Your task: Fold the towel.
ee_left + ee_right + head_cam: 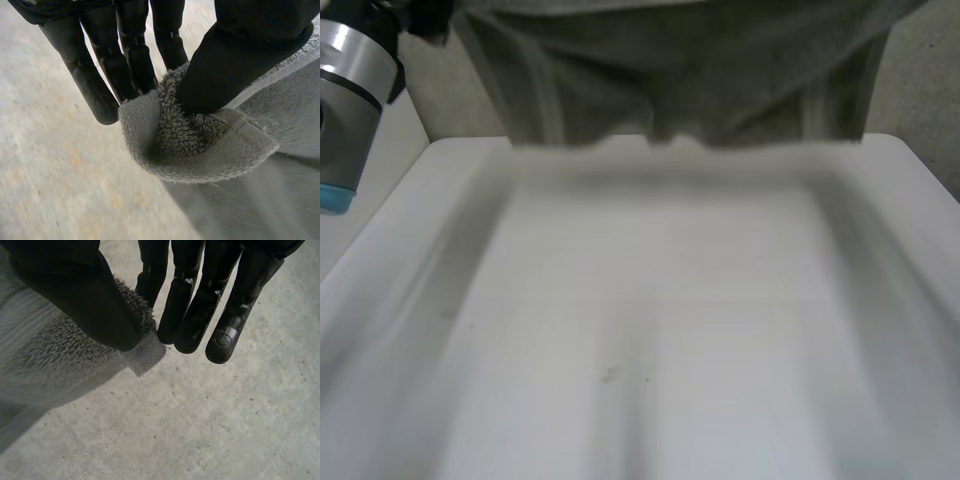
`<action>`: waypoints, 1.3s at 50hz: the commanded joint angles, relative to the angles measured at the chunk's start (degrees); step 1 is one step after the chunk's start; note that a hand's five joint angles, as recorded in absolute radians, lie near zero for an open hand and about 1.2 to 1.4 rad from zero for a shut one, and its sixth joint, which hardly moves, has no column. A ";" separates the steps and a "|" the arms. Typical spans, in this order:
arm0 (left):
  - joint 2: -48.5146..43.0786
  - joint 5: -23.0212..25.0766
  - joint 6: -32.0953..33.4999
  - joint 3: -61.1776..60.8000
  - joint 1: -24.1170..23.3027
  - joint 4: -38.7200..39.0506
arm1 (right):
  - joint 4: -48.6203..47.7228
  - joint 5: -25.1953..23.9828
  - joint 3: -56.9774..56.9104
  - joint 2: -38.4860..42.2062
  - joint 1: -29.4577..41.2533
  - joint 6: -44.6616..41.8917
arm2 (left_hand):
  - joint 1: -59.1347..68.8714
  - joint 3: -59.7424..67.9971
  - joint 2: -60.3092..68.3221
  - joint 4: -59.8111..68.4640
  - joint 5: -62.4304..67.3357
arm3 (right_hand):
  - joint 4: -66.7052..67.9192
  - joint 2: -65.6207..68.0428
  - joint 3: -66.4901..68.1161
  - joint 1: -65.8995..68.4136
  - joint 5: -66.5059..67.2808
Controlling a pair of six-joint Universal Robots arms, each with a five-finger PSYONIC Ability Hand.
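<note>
While grey towel (pixel 680 70) hangs unfolded at far edge of tabletop (pixel 650 330), left robot hand (pixel 132 60) and right robot hand (pixel 195 315) pinch its corners; folding unstarted.

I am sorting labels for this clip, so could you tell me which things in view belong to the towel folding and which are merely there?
Belong to the job:
towel, held up
left hand, pinching its hem
right hand, pinching a corner

Merely there:
white table
floor beneath the hands
</note>
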 commanded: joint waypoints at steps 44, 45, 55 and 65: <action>16.76 0.57 24.45 -42.30 8.12 -45.15 | 58.72 -15.02 38.02 -13.85 -18.79 -42.47 | 12.86 10.49 10.48 10.27 11.92 | 11.54 12.37 11.80 23.30 14.05; 16.76 0.75 24.45 -41.95 7.95 -45.77 | 58.03 -16.69 37.49 -13.95 -18.79 -42.29 | 12.86 10.49 10.48 10.27 11.92 | 11.54 12.37 11.80 23.30 14.05; 9.46 3.12 23.84 -32.54 7.86 -42.18 | 45.29 -17.86 27.92 -3.69 -15.64 -27.54 | 12.86 10.49 10.48 10.27 11.92 | 11.54 12.37 11.80 23.30 14.05; -8.90 2.60 19.80 -11.97 4.43 -39.80 | 37.10 -5.72 15.86 10.13 -5.35 -22.34 | 12.86 10.49 10.48 10.27 11.92 | 11.54 12.37 11.80 23.30 14.05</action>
